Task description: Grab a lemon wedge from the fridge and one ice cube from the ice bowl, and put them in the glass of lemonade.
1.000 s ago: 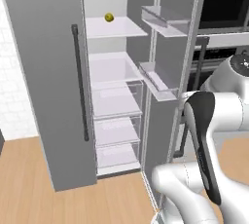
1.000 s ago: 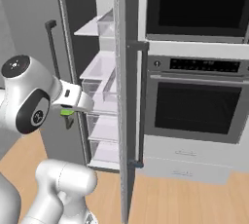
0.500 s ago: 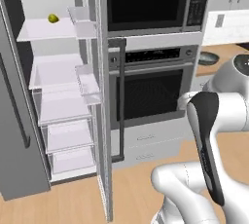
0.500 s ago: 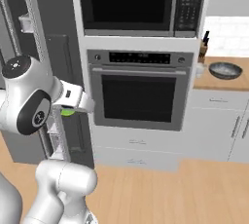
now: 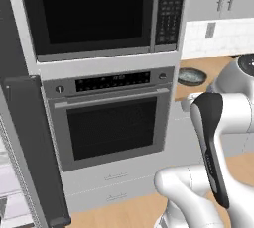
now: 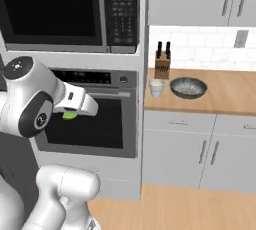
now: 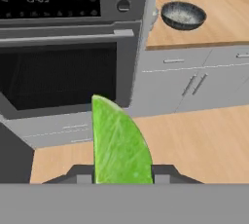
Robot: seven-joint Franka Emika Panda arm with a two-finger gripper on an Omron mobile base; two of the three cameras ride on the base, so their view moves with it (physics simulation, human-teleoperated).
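Green lemon wedge [image 7: 119, 145] is pinched in the tool [image 7: 121, 172]. Grip should be kept level until the glass of lemonade [image 6: 156, 87], at the counter's [image 6: 225, 94] left edge beside the ice bowl [image 6: 188, 87], is reached.

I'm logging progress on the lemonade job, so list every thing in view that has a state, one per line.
End effector: shut on the lemon wedge.
Lemon wedge: held, upright between the fingers.
Fridge door: swung open at the left.
Oven door: closed.
Ice bowl: upright on the wooden counter.
Glass of lemonade: upright, left of the bowl; contents too small to tell.
Base cabinet doors: closed.
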